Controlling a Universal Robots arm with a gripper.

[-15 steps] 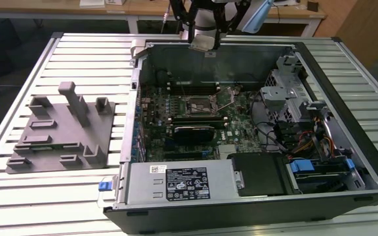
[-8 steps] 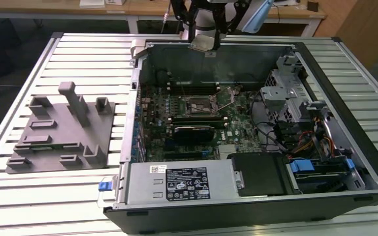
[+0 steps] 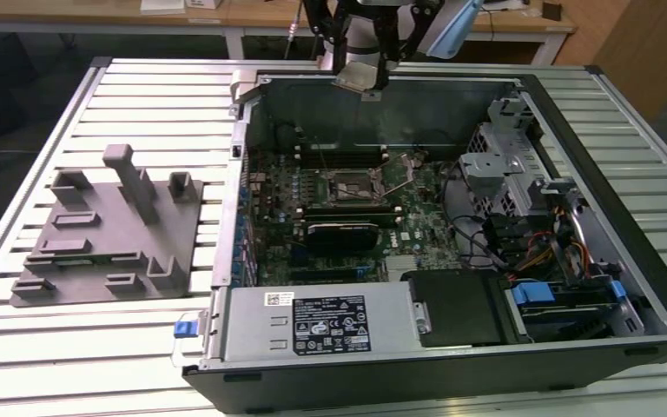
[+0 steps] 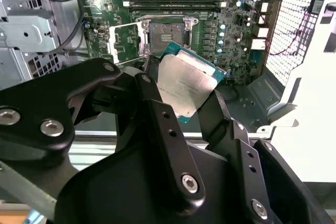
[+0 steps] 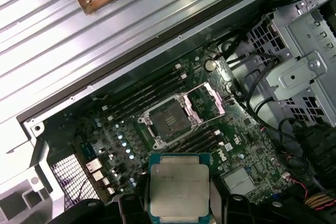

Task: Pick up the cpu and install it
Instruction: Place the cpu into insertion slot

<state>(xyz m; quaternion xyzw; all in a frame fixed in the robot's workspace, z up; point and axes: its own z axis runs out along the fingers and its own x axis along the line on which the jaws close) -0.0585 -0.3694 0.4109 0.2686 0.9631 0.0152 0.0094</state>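
Exterior view: gripper (image 3: 366, 76) hangs over the far wall of the computer case (image 3: 611, 261), clamped on the cpu (image 3: 360, 80), which shows as a small silvery square held in the air, tilted. Socket (image 3: 351, 184) on the motherboard (image 3: 310, 200) lies at 6 o'clock from the gripper on this picture, well apart and lower. Grey tray (image 3: 108, 234) sits on the slatted table (image 3: 148, 95) at 9 o'clock from the case. Drive cage (image 3: 502, 165) at 3 o'clock from the socket.

Second wrist view: cpu (image 4: 186, 85) pinched by its opposite edges between the two black fingers (image 4: 157, 111), metal top facing the camera, green rim visible, clearly canted. Socket (image 4: 165, 32) beyond it, hold-down frame (image 4: 126, 43) swung open beside it, no chip inside.

First wrist view: cpu (image 5: 178, 187) between the fingers, socket (image 5: 168, 121) open and bare, frame (image 5: 206, 100) flipped aside, memory sticks (image 5: 142, 95) just beside it.

Risks, as judgement:
- Grip is on thin edges only, so the chip could slip or rotate during the descent.
- The tilt means one corner would meet the socket first and could bend contact pins.
- Corner marker match cannot be told from here; wrong rotation means no seating.
- The raised lever and open frame stand close to the socket, and a finger could snag them.
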